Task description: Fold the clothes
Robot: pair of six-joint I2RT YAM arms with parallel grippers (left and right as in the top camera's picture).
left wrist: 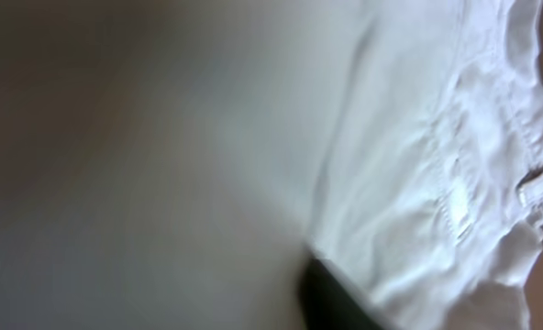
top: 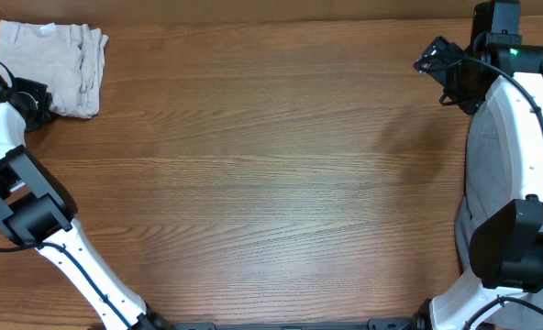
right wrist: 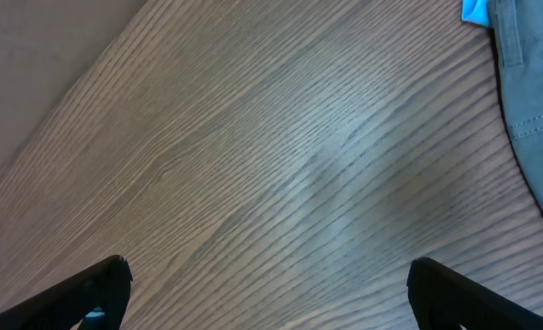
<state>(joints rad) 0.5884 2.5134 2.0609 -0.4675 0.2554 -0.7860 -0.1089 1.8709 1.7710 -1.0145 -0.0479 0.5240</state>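
A folded pale beige garment lies at the table's far left corner. My left gripper is right at its near left edge. In the left wrist view the beige cloth fills the right side, very close and blurred, and one dark finger shows at the bottom, partly covered by cloth. Those jaws are slightly open. My right gripper is at the far right, open and empty above bare wood. A grey garment lies at the right edge under the right arm and also shows in the right wrist view.
The wooden table spreads between the two arms. A small light blue thing sits beside the grey garment in the right wrist view. The table's far edge runs just behind the beige garment.
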